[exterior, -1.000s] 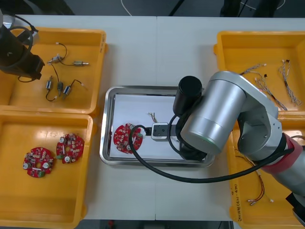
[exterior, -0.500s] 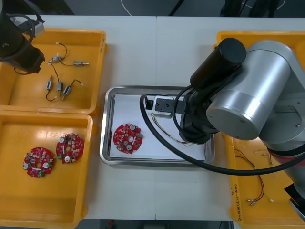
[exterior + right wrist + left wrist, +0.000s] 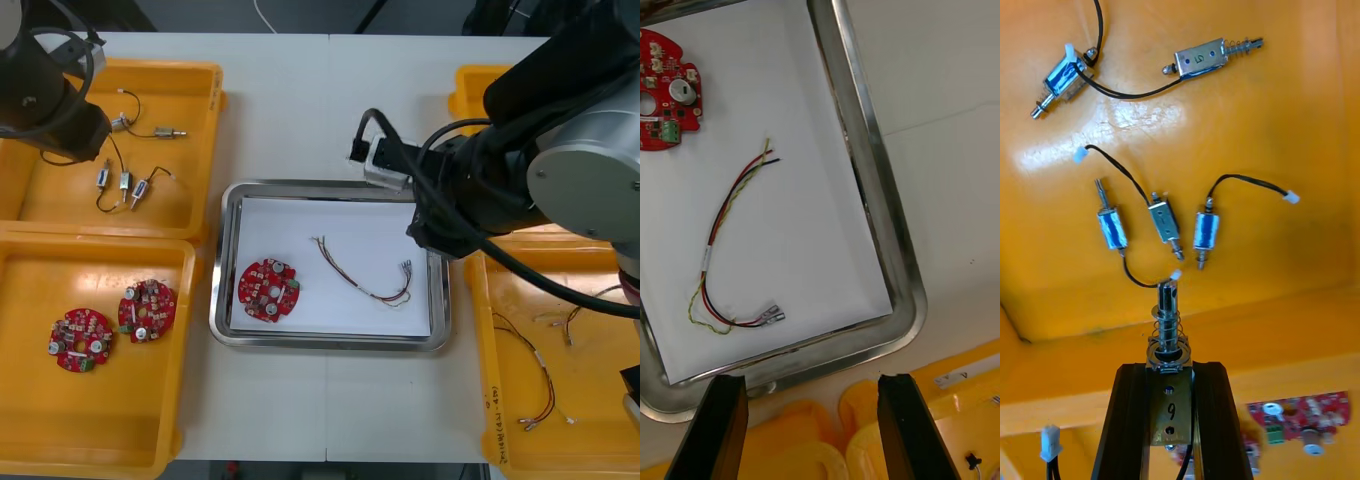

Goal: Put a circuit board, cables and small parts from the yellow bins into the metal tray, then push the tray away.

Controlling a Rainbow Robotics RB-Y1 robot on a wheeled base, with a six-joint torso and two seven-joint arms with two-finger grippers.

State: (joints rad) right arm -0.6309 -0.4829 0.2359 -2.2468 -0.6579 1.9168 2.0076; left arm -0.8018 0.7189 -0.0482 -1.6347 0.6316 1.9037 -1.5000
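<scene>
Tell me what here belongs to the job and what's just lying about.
In the job: metal tray, circuit board and red and yellow cable inside it, small metal part gripped by the left tool, open right tool by the tray's rim.
Lying about: two spare boards, loose metal parts and cables in the yellow bins.

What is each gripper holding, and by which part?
Left gripper holds a small metal part by its numbered body, spring end protruding. Right gripper holds nothing.
</scene>
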